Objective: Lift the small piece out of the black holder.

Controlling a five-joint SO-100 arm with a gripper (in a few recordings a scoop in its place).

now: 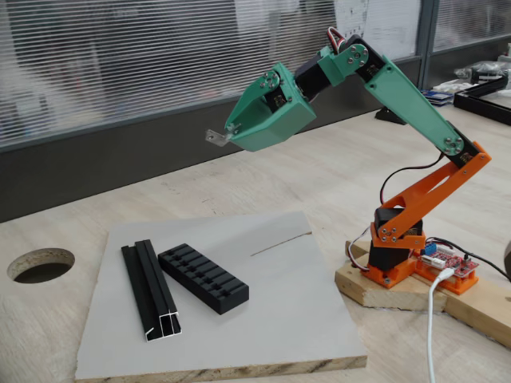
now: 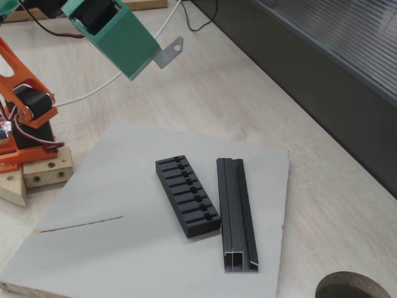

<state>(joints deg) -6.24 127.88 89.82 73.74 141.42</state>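
While your jaws grip the piece high above the surface, the holder lies well below on the grey board, beside the rail.

The surface is pale wood-grain board. A round hole is cut through it at the left in a fixed view. A grey rectangular panel lies flat on the surface; its near edge shows raw chipboard, and a thin dark line marks its top. On the panel rest the black holder and, just beside it and roughly parallel, a longer black channel rail. A wooden block at the right carries the arm's orange base.
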